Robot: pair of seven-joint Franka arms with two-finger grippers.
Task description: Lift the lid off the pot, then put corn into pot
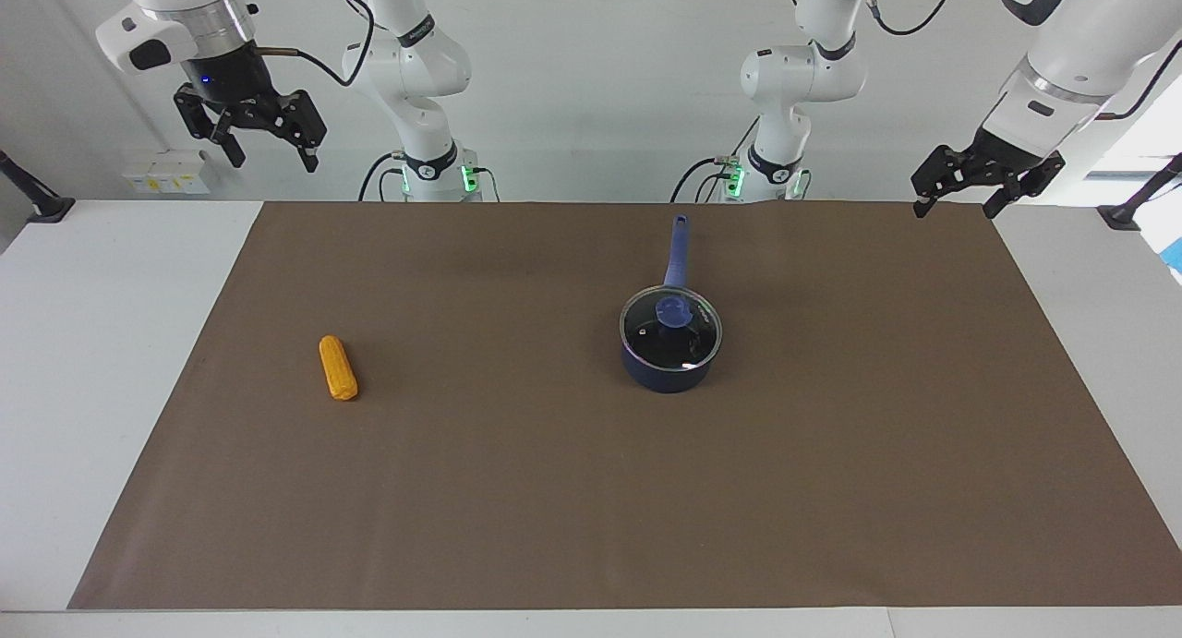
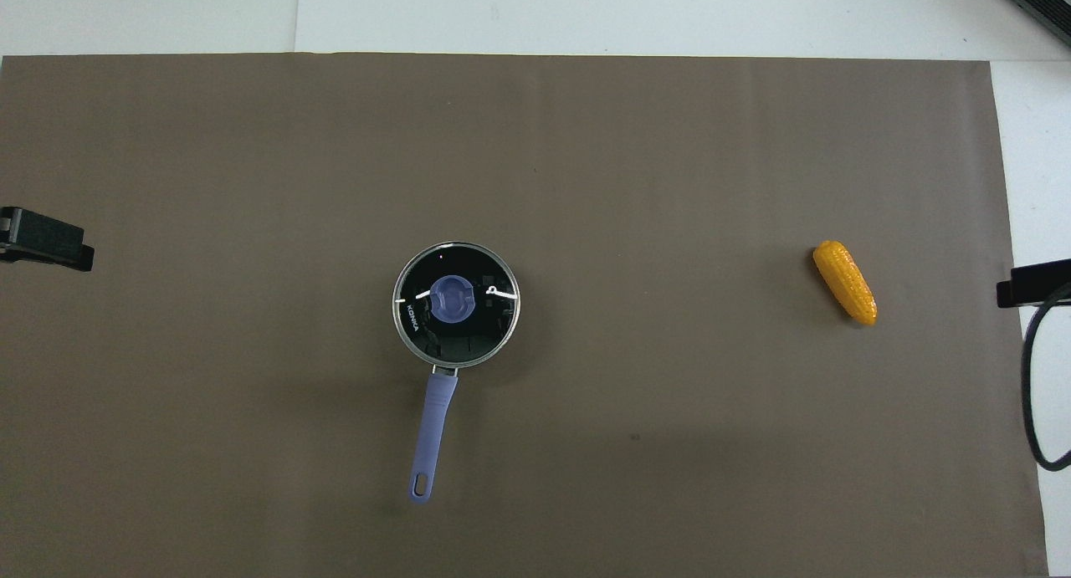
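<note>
The navy pot stands on the brown mat, its long blue handle pointing toward the robots. The glass lid with its blue knob sits closed on the pot. In the overhead view the lid covers the pot, whose handle shows. The corn lies on the mat toward the right arm's end, also in the overhead view. My right gripper is open, high over the table's edge at its end. My left gripper is open, raised over the middle of the mat's side edge at its end.
The brown mat covers most of the white table. Only the grippers' tips show at the overhead view's sides, the left gripper and the right gripper. A black cable hangs by the right one.
</note>
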